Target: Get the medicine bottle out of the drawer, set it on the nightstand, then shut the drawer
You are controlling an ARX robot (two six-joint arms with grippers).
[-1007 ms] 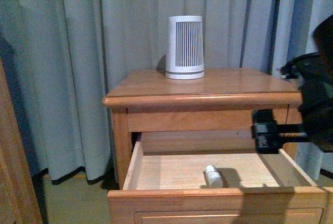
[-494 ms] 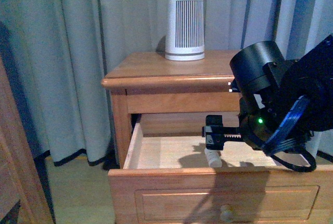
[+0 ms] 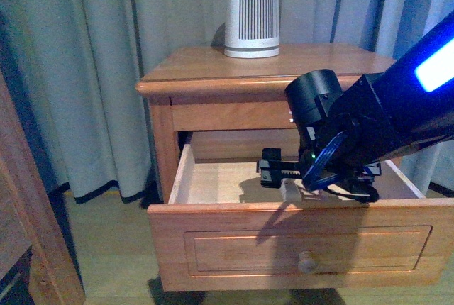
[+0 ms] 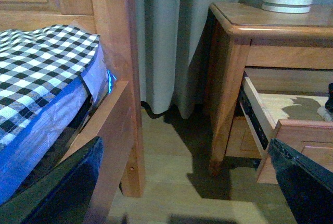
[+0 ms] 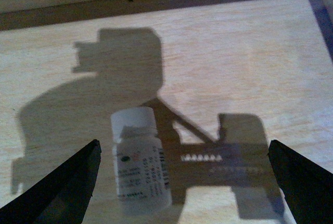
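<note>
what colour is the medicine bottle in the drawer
White, cap included, with small dark print; the medicine bottle shows best in the right wrist view.

The right arm [image 3: 376, 124] angles downward, right gripper [image 5: 183, 148] spread wide; the left gripper [image 4: 186, 148] gapes too.

The nightstand [image 3: 213, 71] is honey-brown. The drawer [image 3: 227, 228] has the same brown on its front and pale wood inside. The medicine bottle [image 5: 140, 164] is white with small dark print. The ribbed device [image 3: 252, 14] is white with dark vertical stripes. The curtain [image 3: 92, 71] is pale grey-green. The checked cloth [image 4: 36, 65] is black and white.
</note>
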